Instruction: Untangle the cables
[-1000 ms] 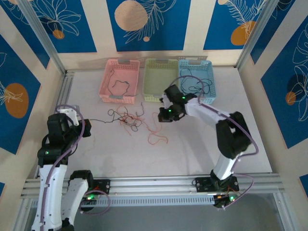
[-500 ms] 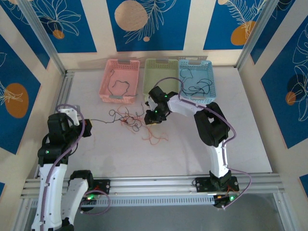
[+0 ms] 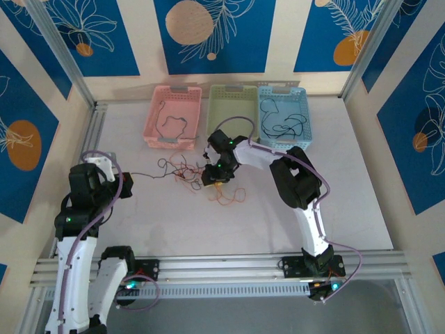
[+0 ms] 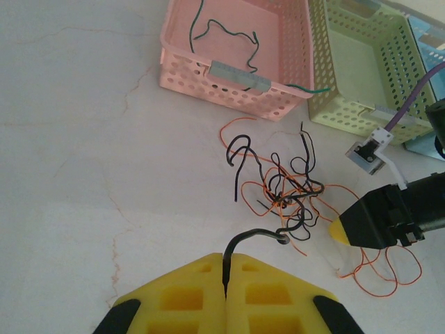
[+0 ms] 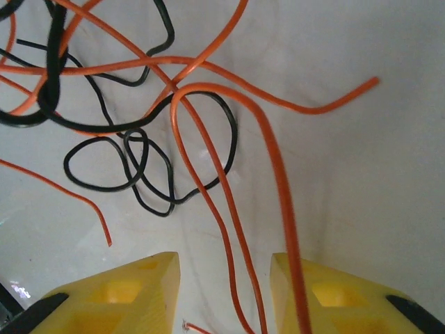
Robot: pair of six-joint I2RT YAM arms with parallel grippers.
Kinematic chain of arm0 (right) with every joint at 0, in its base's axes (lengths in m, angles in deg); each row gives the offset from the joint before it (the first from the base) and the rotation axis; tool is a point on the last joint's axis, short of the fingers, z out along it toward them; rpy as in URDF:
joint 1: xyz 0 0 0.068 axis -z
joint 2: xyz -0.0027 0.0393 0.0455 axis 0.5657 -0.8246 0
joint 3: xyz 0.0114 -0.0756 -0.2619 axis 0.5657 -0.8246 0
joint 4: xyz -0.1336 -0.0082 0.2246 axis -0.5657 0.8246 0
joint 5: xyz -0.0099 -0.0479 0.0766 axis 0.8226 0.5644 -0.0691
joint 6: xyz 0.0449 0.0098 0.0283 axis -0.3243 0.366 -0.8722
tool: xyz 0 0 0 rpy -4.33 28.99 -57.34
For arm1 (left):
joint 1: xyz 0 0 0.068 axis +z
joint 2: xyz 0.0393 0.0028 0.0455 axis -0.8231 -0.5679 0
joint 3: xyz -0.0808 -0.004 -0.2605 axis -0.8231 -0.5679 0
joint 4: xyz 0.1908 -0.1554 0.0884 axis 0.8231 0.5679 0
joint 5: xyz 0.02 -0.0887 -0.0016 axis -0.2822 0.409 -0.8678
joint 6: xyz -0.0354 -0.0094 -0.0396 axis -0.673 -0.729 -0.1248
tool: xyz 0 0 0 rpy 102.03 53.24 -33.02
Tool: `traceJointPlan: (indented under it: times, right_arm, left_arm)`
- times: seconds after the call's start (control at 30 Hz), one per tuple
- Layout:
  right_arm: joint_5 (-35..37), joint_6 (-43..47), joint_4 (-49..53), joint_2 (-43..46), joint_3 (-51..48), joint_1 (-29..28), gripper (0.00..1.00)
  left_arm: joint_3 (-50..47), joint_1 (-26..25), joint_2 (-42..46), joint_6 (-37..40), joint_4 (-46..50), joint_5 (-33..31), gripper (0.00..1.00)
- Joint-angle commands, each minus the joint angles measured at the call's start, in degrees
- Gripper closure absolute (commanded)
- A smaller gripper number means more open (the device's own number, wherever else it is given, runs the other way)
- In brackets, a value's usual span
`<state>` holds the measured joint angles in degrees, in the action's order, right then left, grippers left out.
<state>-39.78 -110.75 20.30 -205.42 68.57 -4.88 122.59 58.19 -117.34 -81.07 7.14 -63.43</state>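
The cables (image 3: 186, 172) lie as a knotted clump of black and orange strands on the white table in front of the baskets. My left gripper (image 3: 128, 179) is shut on the end of a black cable (image 4: 259, 235) that leads from the clump (image 4: 285, 188) into its yellow fingers (image 4: 188, 292). My right gripper (image 3: 213, 182) hangs over the clump's right side, open. In the right wrist view two orange strands (image 5: 215, 202) run through the gap of the right gripper (image 5: 224, 263), untouched by the pads, with black loops (image 5: 139, 167) beyond. More orange loops (image 3: 229, 198) trail to the right.
Three baskets stand at the back: pink (image 3: 172, 143) with a dark green cable, pale green (image 3: 233, 89), and blue (image 3: 281, 90) with a black cable. Aluminium rails run along the near edge (image 3: 222, 264) and the left side (image 3: 94, 125).
The right gripper has swung left from in front of the green basket to the clump and has opened. The orange loops stayed in about the same place. The left arm has stayed still.
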Motion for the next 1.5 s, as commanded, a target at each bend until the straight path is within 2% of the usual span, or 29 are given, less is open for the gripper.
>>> traceJointPlan:
  times: [0.0,0.27,0.4,0.57,0.67,0.9,1.0,1.07,1.17,1.47]
  right_arm:
    - [-0.1,1.1,2.4,-1.6,1.6,-0.4,0.65]
    - [-1.3,2.3,1.9,3.6,-1.3,-0.4,1.00]
    - [-2.2,4.2,2.3,8.9,-5.2,1.0,1.00]
    - [-3.3,4.9,1.9,16.7,-12.4,5.4,1.00]
    - [-2.2,3.8,0.0,20.9,-18.5,10.8,1.00]
    - [-3.1,-6.8,-6.6,28.8,-31.2,32.0,1.00]
    - [-2.3,-9.9,-8.7,32.3,-35.0,37.8,1.00]
    - [-4.6,-10.8,-10.4,34.0,-36.5,39.9,1.00]
    - [-7.4,-10.6,-11.8,36.0,-36.6,38.7,1.00]
    - [-6.0,-9.1,-10.1,44.2,-28.7,28.7,1.00]
  left_arm:
    - [-0.3,0.5,-0.1,0.9,-1.6,1.4,1.00]
    - [-0.3,0.6,-0.2,0.9,-1.5,1.3,1.00]
    - [-0.3,0.6,-0.2,0.9,-1.5,1.3,1.00]
    - [-0.2,0.5,-0.6,1.0,-1.2,0.8,1.00]
    - [0.1,0.6,-0.4,0.9,-0.7,-0.5,1.00]
    - [0.8,0.6,1.9,0.6,0.9,-6.4,1.00]
    - [0.9,0.7,2.8,0.5,1.0,-7.7,1.00]
    - [0.8,0.7,2.5,0.6,0.8,-6.8,1.00]
    - [0.7,0.7,1.6,0.8,0.5,-5.2,1.00]
    - [0.3,0.7,1.0,0.9,-0.1,-3.2,1.00]
